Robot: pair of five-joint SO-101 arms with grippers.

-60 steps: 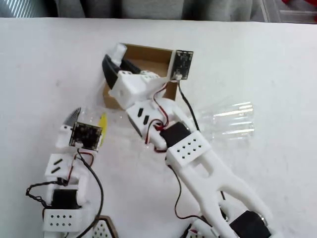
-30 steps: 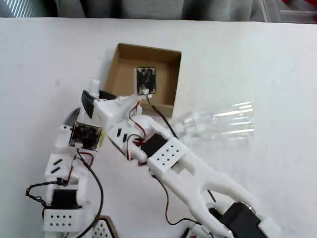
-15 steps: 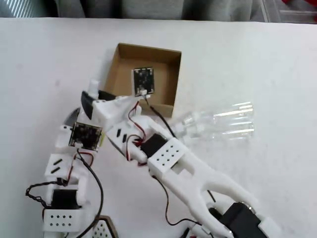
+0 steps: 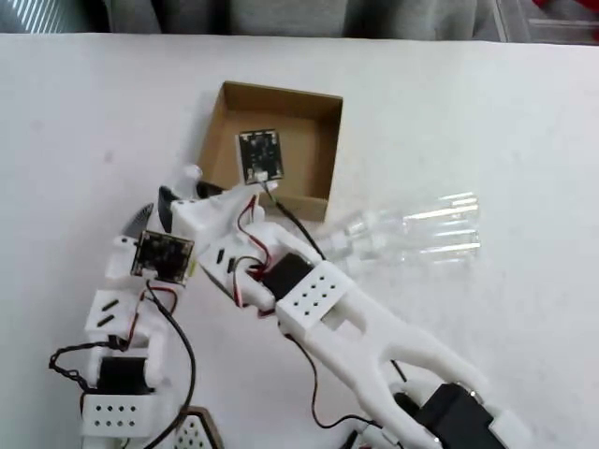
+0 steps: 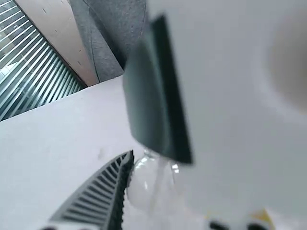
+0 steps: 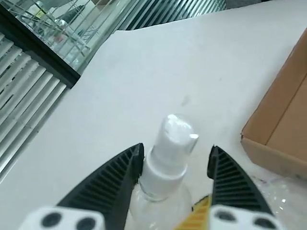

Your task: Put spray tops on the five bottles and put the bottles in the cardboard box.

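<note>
R gripper (image 6: 176,148) is spread open around the spray top (image 6: 173,136) of an upright clear bottle (image 6: 160,206), just beside the cardboard box (image 6: 283,120). L gripper (image 4: 164,229) is seen at the bottle's body; its state cannot be told.
</note>
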